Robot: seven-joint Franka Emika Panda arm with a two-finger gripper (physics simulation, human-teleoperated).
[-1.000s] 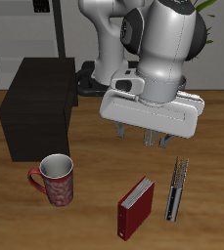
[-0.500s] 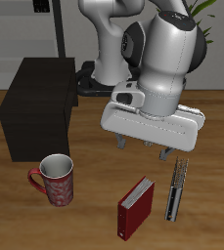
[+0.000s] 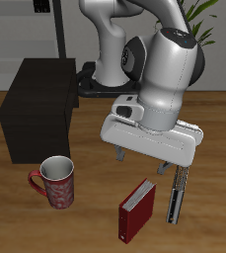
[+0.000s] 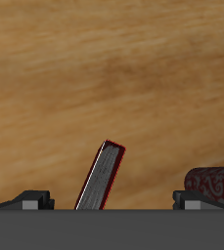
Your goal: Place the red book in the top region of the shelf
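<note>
The red book [image 3: 137, 210] stands upright on the wooden table near the front edge, its white page edge facing up. In the wrist view the red book [image 4: 100, 178] shows as a thin tilted slab between my fingertips [image 4: 30, 199]. My gripper [image 3: 142, 160] hangs open just above and slightly behind the book, touching nothing. The shelf [image 3: 37, 109], a dark boxy cabinet with a flat top, stands farther back across the table.
A red patterned mug [image 3: 54, 182] stands in front of the shelf, and the mug [image 4: 213, 182] also shows in the wrist view. A thin black book [image 3: 178, 192] stands close beside the red book. A dark object lies behind my arm near the base.
My gripper has come down and moved toward the table's front edge, closer to the red book. The books, the mug and the shelf have stayed put.
</note>
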